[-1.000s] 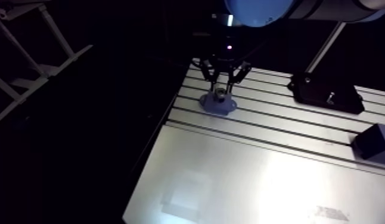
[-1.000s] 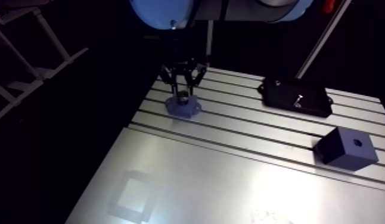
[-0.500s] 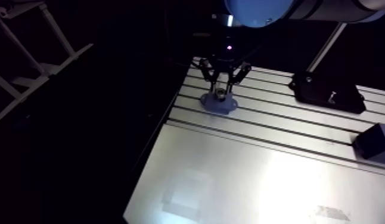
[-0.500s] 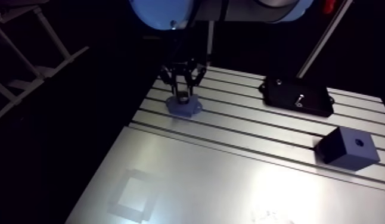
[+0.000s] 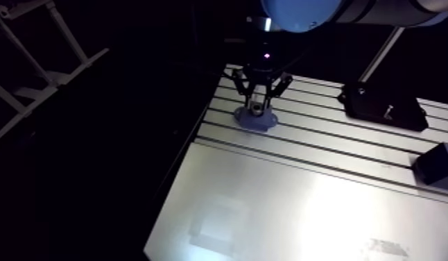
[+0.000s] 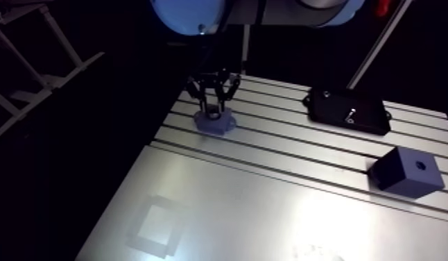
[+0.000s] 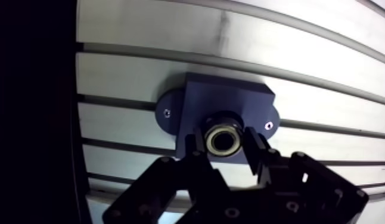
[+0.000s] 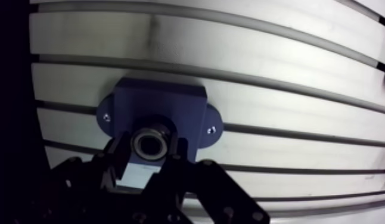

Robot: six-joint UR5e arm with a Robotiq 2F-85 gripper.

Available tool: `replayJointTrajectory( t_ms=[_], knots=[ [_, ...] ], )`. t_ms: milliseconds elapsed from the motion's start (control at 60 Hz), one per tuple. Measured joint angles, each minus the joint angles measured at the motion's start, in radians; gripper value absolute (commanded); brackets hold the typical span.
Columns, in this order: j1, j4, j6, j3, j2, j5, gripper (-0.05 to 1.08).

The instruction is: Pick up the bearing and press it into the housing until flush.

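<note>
1. Over the bore of the dark-blue flanged housing, the black two-finger gripper is pinching the small steel ring bearing by its outer rim.
2. Judging it rigid, smooth and slippery; the outer-rim hold is suiting it.

We hold our wrist straight down, our gripper low, its fingers clamped either side of the bearing.
</note>
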Motion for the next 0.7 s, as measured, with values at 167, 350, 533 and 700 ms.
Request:
replayJointTrajectory(
  t_ms=[167,350,533,700],
  knots=[
    [0.0,0.0,0.0,0.001,0.003,-0.001,0.59],
    [0.0,0.0,0.0,0.001,0.005,-0.001,0.59],
    [0.0,0.0,0.0,0.001,0.006,-0.002,0.59],
    [0.0,0.0,-0.001,0.001,0.007,-0.003,0.59]
  ],
)
